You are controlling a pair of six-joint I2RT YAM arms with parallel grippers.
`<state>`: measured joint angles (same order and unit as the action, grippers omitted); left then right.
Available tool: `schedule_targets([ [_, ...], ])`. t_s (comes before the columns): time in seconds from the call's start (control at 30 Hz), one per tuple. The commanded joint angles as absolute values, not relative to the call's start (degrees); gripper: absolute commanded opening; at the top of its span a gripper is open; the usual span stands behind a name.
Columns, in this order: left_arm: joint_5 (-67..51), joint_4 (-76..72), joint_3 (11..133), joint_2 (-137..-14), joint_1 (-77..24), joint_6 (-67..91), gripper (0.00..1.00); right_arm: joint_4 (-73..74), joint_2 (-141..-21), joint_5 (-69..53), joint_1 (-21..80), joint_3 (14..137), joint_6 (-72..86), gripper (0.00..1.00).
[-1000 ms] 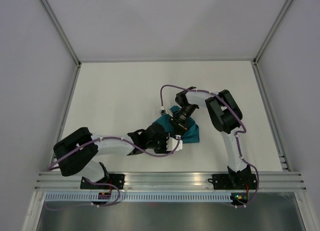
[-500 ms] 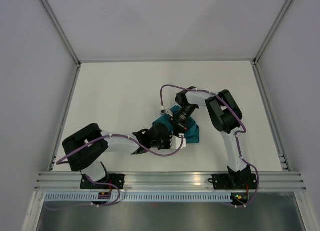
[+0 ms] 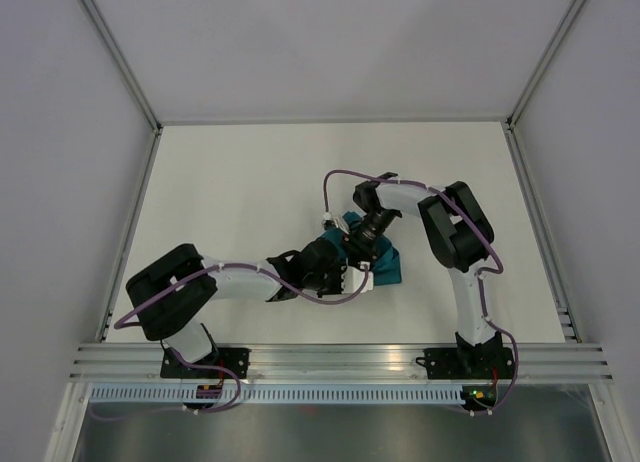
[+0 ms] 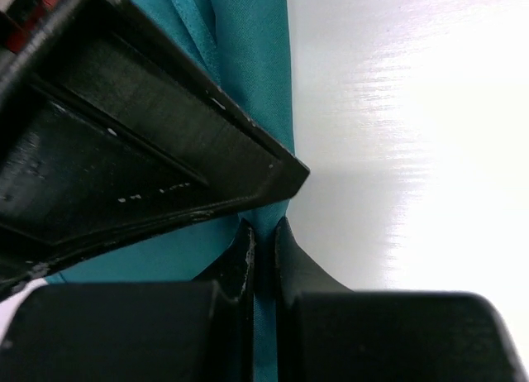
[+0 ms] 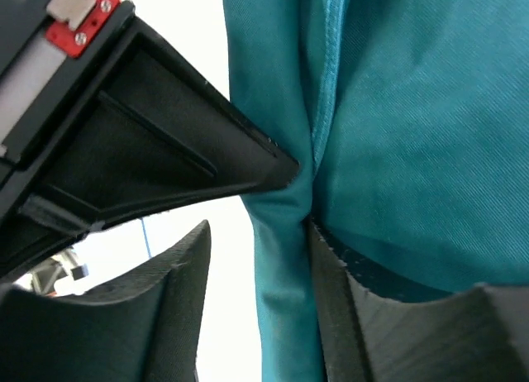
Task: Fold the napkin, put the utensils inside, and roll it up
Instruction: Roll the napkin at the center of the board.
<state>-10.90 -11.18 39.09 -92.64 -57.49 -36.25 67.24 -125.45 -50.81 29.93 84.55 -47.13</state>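
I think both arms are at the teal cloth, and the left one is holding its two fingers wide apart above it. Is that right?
Not quite. The left gripper is not wide apart: its fingers are shut, pinching a fold of the napkin between them. The left wrist view shows this close up. The rest stands: both arms are at the teal cloth.

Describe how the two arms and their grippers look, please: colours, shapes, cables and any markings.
Both arms have white links and bulky black joints: left arm, right arm. A thin purple cable runs along each. Left gripper and right gripper have matte black, wedge-shaped fingers. A small red tab sits near one gripper's base.
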Motion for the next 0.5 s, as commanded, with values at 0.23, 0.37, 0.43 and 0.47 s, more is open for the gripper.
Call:
schedule_targets([
  [0.23, -24.1, -0.4, 44.1, -94.7, -53.4, -31.1, 0.02, 59.2, -117.3, -47.0, 25.1, 82.9, -45.1, 0.6],
  [0.37, -28.1, 4.1, 47.4, -96.3, -52.3, -29.7, 0.02, 52.8, -113.4, -47.4, 22.2, 79.9, -40.7, 0.6],
  [0.43, -29.4, 6.3, 48.6, -97.7, -51.5, -29.1, 0.02, 51.0, -110.9, -47.9, 20.1, 78.8, -38.9, 0.6],
  [0.47, -31.2, 7.4, 50.2, -98.4, -51.2, -28.6, 0.02, 48.6, -110.0, -47.8, 19.3, 77.5, -38.0, 0.6],
])
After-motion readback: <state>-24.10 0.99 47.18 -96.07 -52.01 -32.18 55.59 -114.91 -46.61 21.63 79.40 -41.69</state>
